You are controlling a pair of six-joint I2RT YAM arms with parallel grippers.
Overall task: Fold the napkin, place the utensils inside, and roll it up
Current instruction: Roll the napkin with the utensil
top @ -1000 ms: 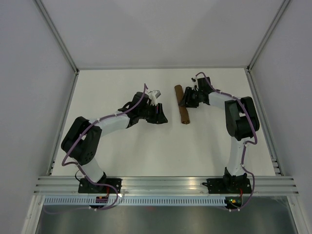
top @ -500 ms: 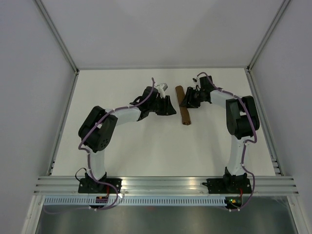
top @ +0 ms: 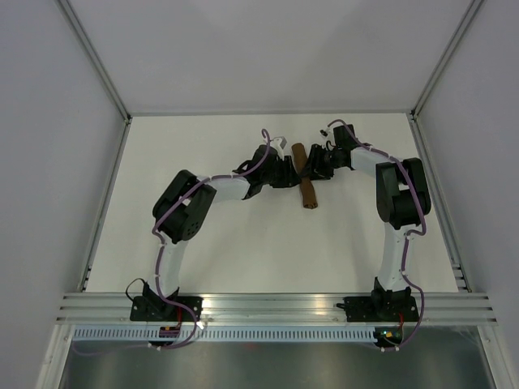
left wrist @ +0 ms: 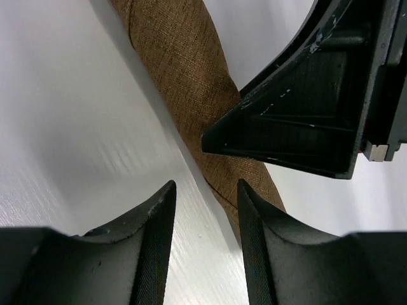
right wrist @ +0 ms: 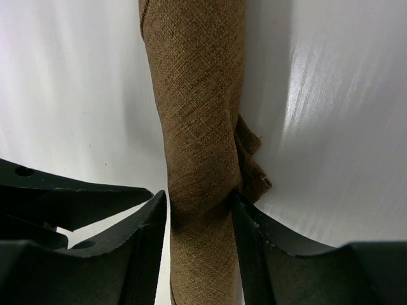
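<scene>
White table [top: 243, 243], grey walls [top: 259, 49].
We see the right gripper [right wrist: 198, 202] clamping the rolled napkin [right wrist: 194, 95] at 12 o'clock, the left gripper [left wrist: 206, 189] parted.

My top camera sits high behind my arm bases [top: 166, 309], looking down and forward over the whole table [top: 219, 243] from far off. Each wrist camera peers close along its own fingers. From my left gripper [left wrist: 205, 185] the rolled napkin [left wrist: 184, 57] crosses slantwise; from my right gripper [right wrist: 198, 197] it runs straight up. All three views share that roll.
</scene>
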